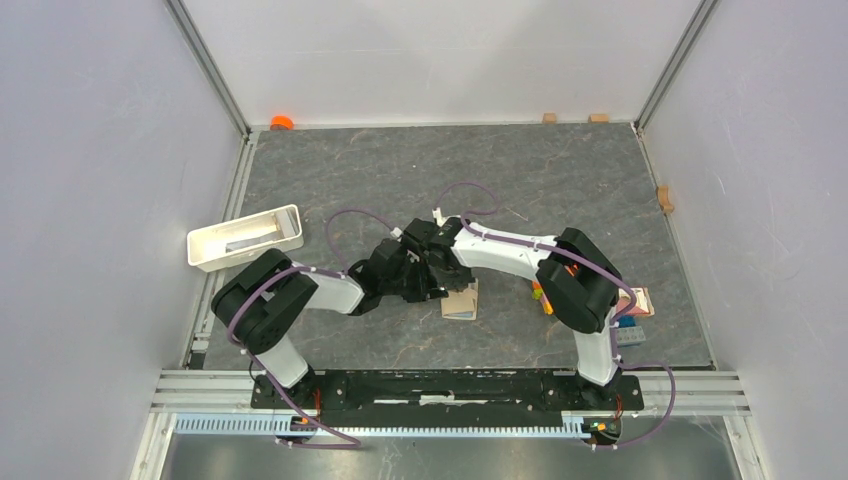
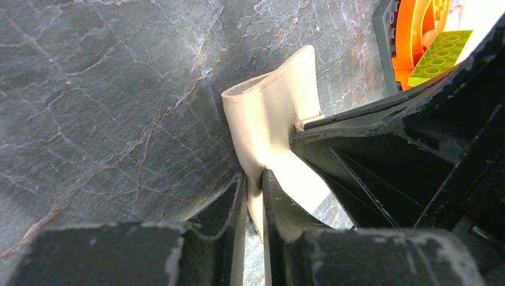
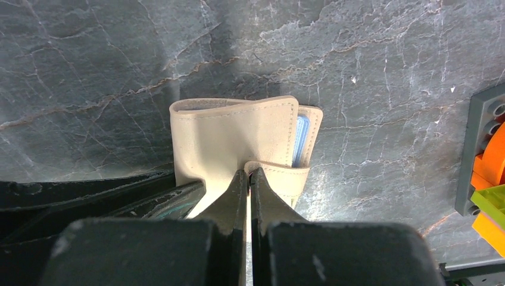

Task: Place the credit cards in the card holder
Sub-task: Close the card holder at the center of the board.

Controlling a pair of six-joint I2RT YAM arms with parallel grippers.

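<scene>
The beige card holder [image 1: 463,301] lies mid-table, with both arms meeting over its left side. In the left wrist view my left gripper [image 2: 255,179] is shut on a raised flap of the card holder [image 2: 268,113], which bends upward from the table. My right gripper [image 3: 249,173] is shut, its tips resting against the snap tab [image 3: 286,176] of the card holder [image 3: 232,131]; nothing shows between them. A blue-grey strip [image 3: 301,138] shows inside the fold; I cannot tell whether it is a card or a pocket. One pale credit card [image 1: 641,299] with reddish print lies at the right, partly behind the right arm.
Coloured toy bricks [image 1: 540,293] sit right of the holder, seen as orange and green bricks [image 2: 440,44] on a grey plate [image 3: 476,149]. A white tray [image 1: 245,237] stands at the left. Small wooden blocks [image 1: 664,197] and an orange object [image 1: 282,122] line the far edges.
</scene>
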